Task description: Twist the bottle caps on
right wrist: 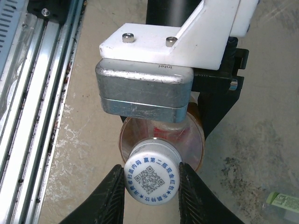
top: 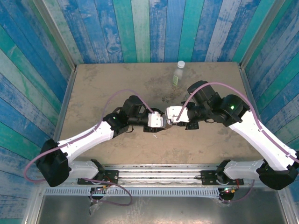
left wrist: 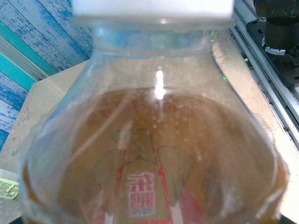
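Two arms meet nose to nose over the middle of the bench. Our left end effector is clamped on the amber bottle, with the bottle's neck pointing toward the right arm. From the left wrist view the brownish liquid and the red label sit right up against the lens.

Our right end effector is pinched narrow on the white cap. Both dark fingers press against the cap's sides. The cap sits on the neck of the amber bottle, and its top carries a printed code with a ring of blue text. We can't tell how far down it's threaded.

The pale bottle stands upright near the far edge of the bench, well apart from both arms, with the other cap on top. A green paper label is on the pale bottle.
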